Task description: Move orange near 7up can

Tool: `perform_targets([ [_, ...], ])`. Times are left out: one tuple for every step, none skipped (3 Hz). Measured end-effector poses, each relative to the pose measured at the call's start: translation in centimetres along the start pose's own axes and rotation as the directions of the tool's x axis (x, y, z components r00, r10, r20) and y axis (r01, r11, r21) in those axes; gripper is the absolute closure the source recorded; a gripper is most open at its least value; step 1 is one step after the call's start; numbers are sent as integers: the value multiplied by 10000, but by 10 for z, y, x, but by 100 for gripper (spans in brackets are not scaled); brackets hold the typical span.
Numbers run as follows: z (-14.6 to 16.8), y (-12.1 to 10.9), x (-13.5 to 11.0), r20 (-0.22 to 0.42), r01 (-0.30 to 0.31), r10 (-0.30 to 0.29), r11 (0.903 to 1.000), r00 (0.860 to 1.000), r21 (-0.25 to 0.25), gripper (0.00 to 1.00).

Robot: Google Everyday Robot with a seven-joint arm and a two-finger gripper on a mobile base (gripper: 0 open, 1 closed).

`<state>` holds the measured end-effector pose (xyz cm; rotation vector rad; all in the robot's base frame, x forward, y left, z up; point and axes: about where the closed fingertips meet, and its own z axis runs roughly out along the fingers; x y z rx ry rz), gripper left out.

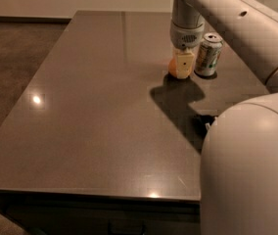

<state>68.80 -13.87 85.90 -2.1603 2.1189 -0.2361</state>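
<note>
The orange (173, 67) sits low at the table surface, just left of the 7up can (208, 56), with a small gap between them. My gripper (182, 65) reaches straight down from the arm above and is opening around the orange. One pale finger (184, 63) covers most of the fruit, so only its left edge shows. The can stands upright, silver and green, with its top and pull tab visible.
The grey table (100, 106) stretches to the left and front. A flat black snack wrapper (205, 122) lies to the right, mostly hidden behind my large white arm segment (249, 170). The table's far edge lies well behind the can.
</note>
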Motion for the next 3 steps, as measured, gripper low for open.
perform_targets([
  [0, 0, 1, -12, -3, 3, 10000, 10000, -4, 18],
  [-13, -6, 6, 65, -16, 15, 9999, 10000, 155, 0],
  [-13, -6, 6, 65, -16, 15, 9999, 10000, 155, 0],
])
